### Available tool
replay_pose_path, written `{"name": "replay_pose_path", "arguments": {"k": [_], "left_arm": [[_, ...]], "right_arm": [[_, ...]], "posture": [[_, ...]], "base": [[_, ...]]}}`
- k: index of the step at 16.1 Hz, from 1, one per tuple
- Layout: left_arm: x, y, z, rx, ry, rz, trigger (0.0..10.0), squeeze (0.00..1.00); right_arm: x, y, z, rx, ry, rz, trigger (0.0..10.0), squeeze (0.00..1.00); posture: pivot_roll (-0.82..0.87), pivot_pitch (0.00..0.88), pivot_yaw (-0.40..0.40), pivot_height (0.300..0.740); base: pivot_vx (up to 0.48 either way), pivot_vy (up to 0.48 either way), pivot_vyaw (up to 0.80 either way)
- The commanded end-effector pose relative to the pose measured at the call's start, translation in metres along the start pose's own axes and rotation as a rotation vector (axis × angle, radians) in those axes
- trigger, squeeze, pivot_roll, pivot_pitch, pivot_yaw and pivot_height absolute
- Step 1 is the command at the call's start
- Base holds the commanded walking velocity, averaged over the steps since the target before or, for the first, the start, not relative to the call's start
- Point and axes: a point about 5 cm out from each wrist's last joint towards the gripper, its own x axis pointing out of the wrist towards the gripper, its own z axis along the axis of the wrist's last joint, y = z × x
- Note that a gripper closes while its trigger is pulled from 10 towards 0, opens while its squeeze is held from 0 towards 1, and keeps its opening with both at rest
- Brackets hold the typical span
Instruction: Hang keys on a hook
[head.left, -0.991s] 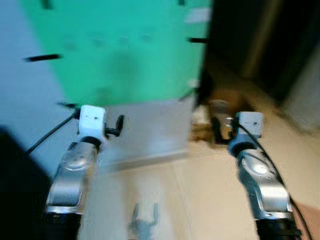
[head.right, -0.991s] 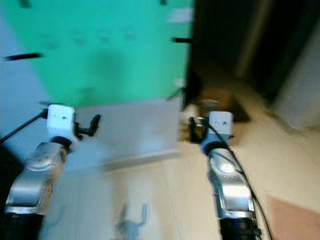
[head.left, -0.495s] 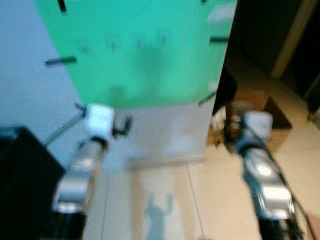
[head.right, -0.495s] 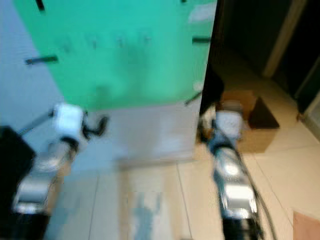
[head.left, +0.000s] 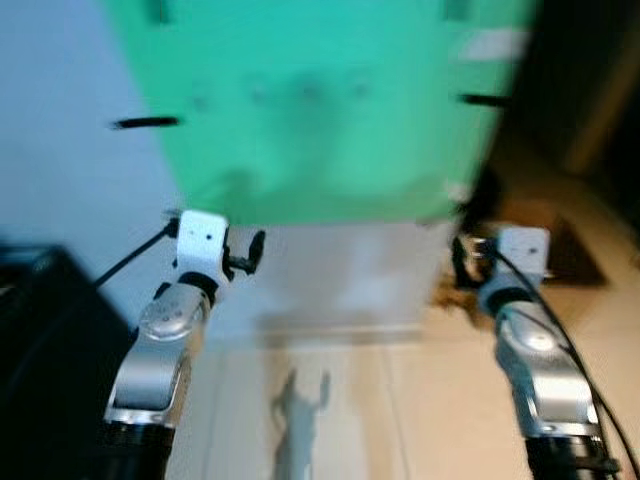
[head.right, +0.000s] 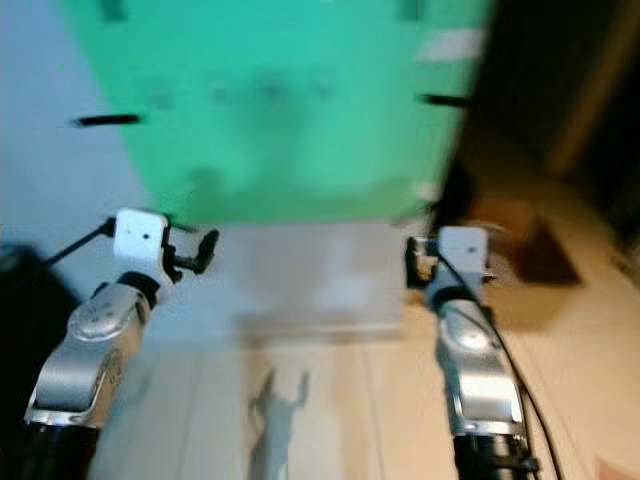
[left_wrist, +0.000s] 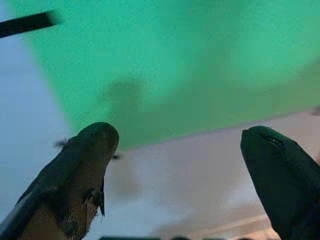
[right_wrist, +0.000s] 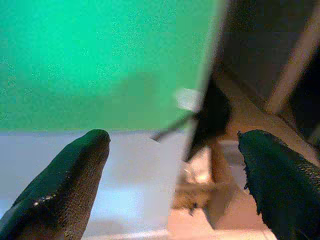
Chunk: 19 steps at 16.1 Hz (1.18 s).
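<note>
Motion-blurred green board with small smeared marks, dark pegs indistinct.

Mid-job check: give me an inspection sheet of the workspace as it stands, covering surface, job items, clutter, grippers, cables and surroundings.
Surface: pale tiled floor below a wall; blurred.
Job's things: green panel on the wall, with faint marks across it, too blurred to call hooks; keys: nothing seen.
Clutter: brown box-like shapes on the floor at the right, blurred.
Grippers: left gripper raised toward the panel's lower edge, open, nothing between its fingers; right gripper raised near the panel's right edge, open, nothing held.
Cables: black cable at the left wrist; another along the right arm.
Surroundings: dark doorway right; dark furniture lower left.
</note>
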Motion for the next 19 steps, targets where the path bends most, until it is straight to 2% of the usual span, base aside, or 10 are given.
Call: {"name": "replay_pose_path", "arguments": {"k": [1, 12, 19], "left_arm": [[-0.0016, 0.0069, 0.0019, 0.014, -0.004, 0.026, 10.0, 1.00], [-0.0004, 0.0080, 0.0048, 0.039, -0.011, 0.025, 10.0, 1.00], [0.0022, 0.0064, 0.0057, 0.037, -0.014, 0.018, 10.0, 1.00]], "right_arm": [[0.0021, 0.0133, 0.0045, 0.013, -0.013, 0.041, 10.0, 1.00], [0.0065, 0.0212, 0.0072, 0.024, -0.024, 0.061, 10.0, 1.00], [0.0077, 0.0190, 0.0105, 0.036, -0.043, 0.045, 10.0, 1.00]], "posture": [[-0.07, 0.000, 0.048, 0.740], [-0.06, 0.000, 0.039, 0.740], [-0.07, 0.000, 0.054, 0.740]], "base": [[0.296, 0.000, 0.80], [0.302, 0.000, 0.80], [0.303, 0.000, 0.00]]}}
